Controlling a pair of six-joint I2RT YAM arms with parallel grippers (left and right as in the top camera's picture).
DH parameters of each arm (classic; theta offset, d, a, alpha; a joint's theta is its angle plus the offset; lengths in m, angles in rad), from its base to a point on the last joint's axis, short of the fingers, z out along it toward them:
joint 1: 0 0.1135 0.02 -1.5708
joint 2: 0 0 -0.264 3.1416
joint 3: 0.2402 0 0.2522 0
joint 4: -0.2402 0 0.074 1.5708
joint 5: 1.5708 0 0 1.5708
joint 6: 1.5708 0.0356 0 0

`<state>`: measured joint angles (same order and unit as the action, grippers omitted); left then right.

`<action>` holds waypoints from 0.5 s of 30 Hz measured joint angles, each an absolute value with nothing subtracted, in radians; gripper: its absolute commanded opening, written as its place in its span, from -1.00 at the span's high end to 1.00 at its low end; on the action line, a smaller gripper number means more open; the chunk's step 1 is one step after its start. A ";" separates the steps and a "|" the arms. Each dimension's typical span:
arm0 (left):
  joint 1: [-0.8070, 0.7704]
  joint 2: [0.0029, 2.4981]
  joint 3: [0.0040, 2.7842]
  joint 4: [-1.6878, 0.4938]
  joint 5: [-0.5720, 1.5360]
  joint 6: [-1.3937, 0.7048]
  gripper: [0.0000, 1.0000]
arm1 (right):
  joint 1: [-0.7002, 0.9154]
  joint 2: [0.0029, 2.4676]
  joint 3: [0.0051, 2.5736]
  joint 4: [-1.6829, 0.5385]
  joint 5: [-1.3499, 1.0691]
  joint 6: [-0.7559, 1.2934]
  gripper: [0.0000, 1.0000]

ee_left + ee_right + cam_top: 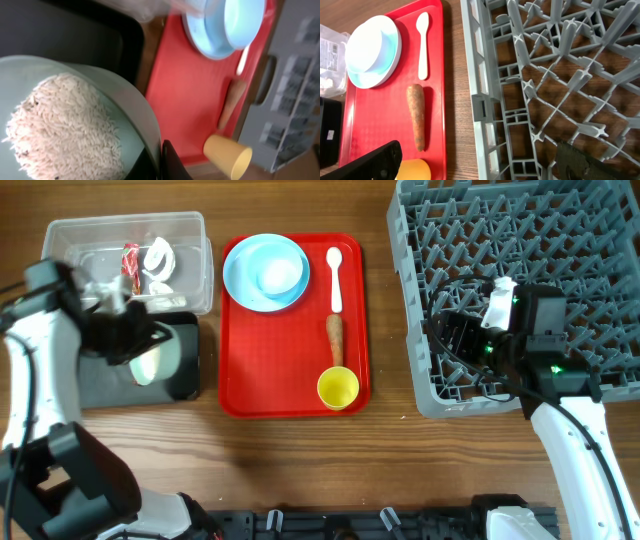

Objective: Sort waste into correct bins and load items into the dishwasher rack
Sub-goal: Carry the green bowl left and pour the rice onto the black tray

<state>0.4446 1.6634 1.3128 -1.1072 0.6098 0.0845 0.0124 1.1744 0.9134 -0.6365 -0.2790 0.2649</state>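
My left gripper [140,345] is shut on the rim of a pale bowl [152,364], tilted over the black bin [185,375]. White rice-like crumbs [60,127] fill that bowl [132,107], with one dark finger [172,162] pressed on its rim. The clear bin [195,240] holds a red wrapper [131,265] and white paper [160,260]. On the red tray [285,350] lie the light-blue plate [240,285] with a second bowl [278,273], the white spoon [335,277], the carrot [335,338] and the yellow cup [338,388]. My right gripper [458,340] hangs open over the front left of the grey rack [560,240].
In the right wrist view, the rack's left wall [482,107] runs between the fingers, with a strip of bare wood [457,75] between it and the tray [380,120]. The carrot [416,116] and cup [412,171] lie by the left finger.
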 measured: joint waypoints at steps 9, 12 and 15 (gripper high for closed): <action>0.702 1.693 1.200 -0.913 0.837 0.150 0.92 | 0.013 1.174 0.913 -0.638 -0.279 0.275 -0.99; 0.747 1.722 1.184 -0.897 0.907 0.154 0.92 | 0.013 1.174 0.913 -0.640 -0.279 0.281 -1.00; 0.772 1.756 1.182 -0.887 0.968 0.157 0.92 | 0.013 1.174 0.913 -0.640 -0.279 0.285 -0.99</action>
